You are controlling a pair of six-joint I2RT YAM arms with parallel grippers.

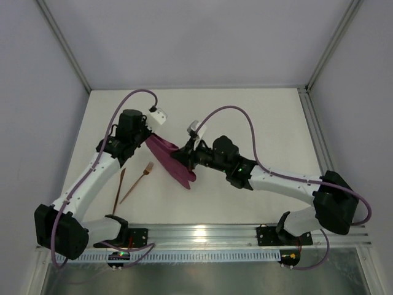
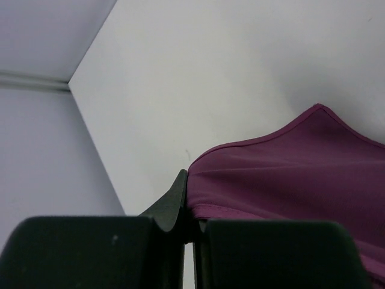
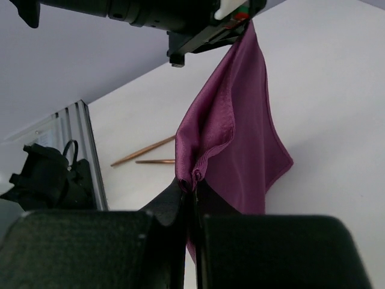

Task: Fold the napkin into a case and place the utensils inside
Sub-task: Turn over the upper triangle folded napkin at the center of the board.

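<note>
A slim copper four-tined metal fork (image 1: 136, 183) and a thin straight copper utensil (image 1: 118, 192) are laid close together on the flat white table (image 1: 258, 117).

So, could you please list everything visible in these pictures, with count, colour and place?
napkin: 1, plum purple, held up over the table's middle between both grippers
utensils: 2 seen, copper, lying on the table left of the napkin; one is a fork
table: 1, white, under everything
rail: 1, silver, near edge
left gripper: 1, black, shut on the napkin's edge
right gripper: 1, black, shut on the napkin
</note>
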